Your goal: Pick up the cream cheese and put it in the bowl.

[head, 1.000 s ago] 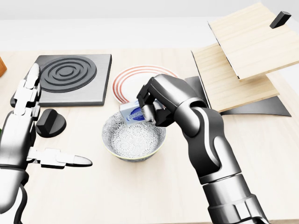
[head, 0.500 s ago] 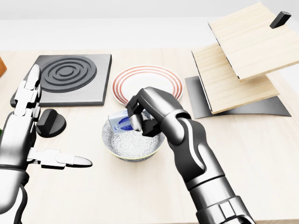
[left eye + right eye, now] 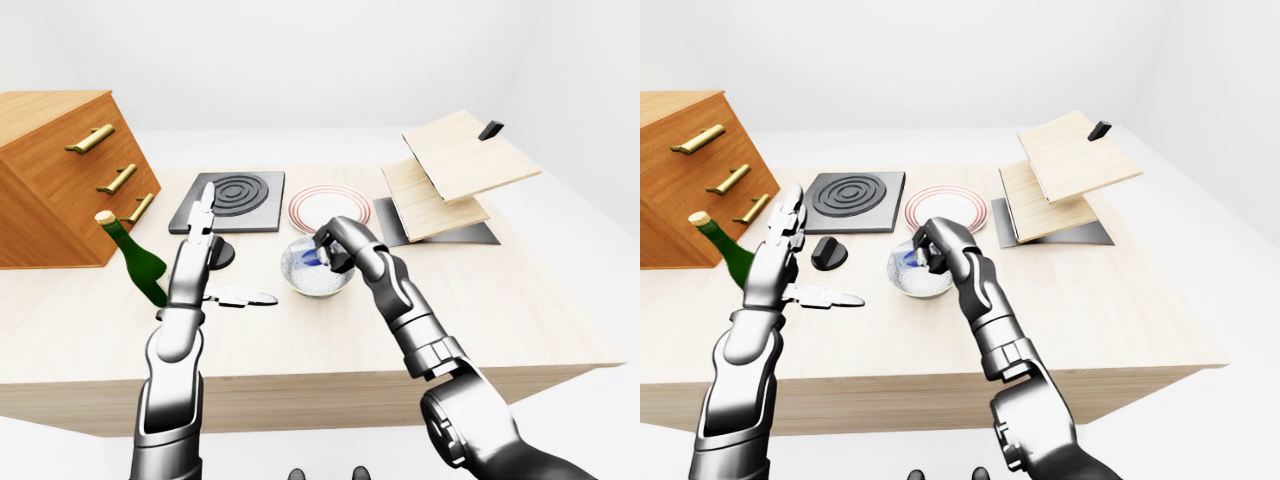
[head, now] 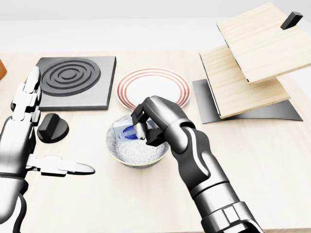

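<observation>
Fingers of the right hand [image 4: 144,125] curl tightly round the cream cheese [image 4: 127,130], a small white packet with a blue label, and hold it low inside the bowl [image 4: 116,151]; the packet sits at the fingertips on the hand's left side in the head view, its long axis running roughly left to right across the bowl's upper half; whether its underside already touches the patterned inside of the bowl cannot be told, since the fingers cover its right end; judged from this, only the release is left, and it turns on the packet lying wholly within the rim, which it appears to do. Out from there, the left hand [image 4: 29,141] is well apart at the left of the view, fingers straight and spread, thumb pointing toward the bowl, grasping nothing; a black knob [image 4: 51,127] lies just beside it. Above the bowl in the head view sits a red-ringed plate [image 4: 165,81], with a black burner plate [image 4: 73,80] to its left and tilted wooden boards [image 4: 252,63] to its right; a green bottle [image 3: 140,262] and a wooden drawer unit [image 3: 50,170] stand at the left of the left-eye view.
</observation>
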